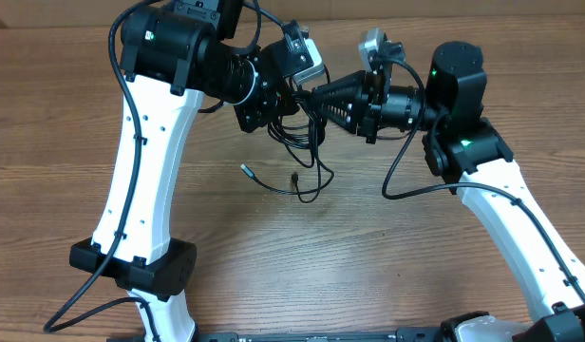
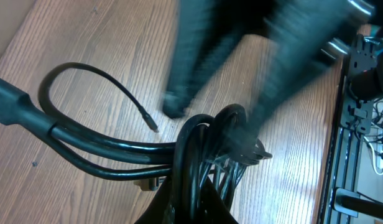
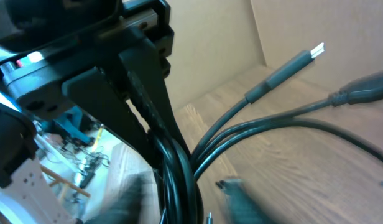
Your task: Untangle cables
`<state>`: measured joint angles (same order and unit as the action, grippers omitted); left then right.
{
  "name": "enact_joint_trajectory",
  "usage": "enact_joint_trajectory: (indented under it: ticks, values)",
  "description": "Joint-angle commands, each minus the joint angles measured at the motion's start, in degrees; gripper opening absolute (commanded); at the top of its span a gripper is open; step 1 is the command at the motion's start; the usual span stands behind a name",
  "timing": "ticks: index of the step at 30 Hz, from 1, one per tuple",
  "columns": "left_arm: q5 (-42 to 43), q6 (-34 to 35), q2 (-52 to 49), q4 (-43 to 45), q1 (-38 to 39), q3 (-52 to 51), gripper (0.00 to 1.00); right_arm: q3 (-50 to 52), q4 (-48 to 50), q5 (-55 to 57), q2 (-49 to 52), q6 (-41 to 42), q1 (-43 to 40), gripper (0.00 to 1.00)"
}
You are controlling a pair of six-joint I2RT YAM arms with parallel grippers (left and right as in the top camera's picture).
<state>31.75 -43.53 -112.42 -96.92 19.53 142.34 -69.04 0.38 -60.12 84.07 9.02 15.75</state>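
Black thin cords at 12 o'clock above your wooden table: left gripper pinches the bundle; right gripper blurred, fingers spread.

My thin cables are glossy black, tipped with small silver metal plug ends, and the wooden tabletop is mid-brown, streaked with darker grain lines. My left tool and right tool are matte black. The long arm links are white with black joints, and small silver screws dot the black housings.
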Motion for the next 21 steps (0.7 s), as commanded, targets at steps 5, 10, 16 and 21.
enact_joint_trajectory:
  ticks: [5, 10, 16, 21]
  values:
    - [2.19, -0.79, 1.16, 1.14, 0.37, 1.01, 0.04, -0.68, -4.9, -0.37, -0.04, -4.9, 0.33, 0.4]
    - [2.19, -0.81, 1.16, 1.53, 0.37, 1.01, 0.04, -0.68, -5.07, -0.35, -0.04, -5.05, 0.33, 0.08]
    - [2.12, -0.81, 1.16, 1.57, 0.37, 1.01, 0.04, -0.68, -5.09, 0.09, -0.04, -5.03, 0.33, 0.04]
    - [1.03, -0.76, 1.16, 0.76, 0.37, 1.01, 0.13, -0.7, -5.01, 2.05, -0.04, -4.94, 0.31, 0.04]
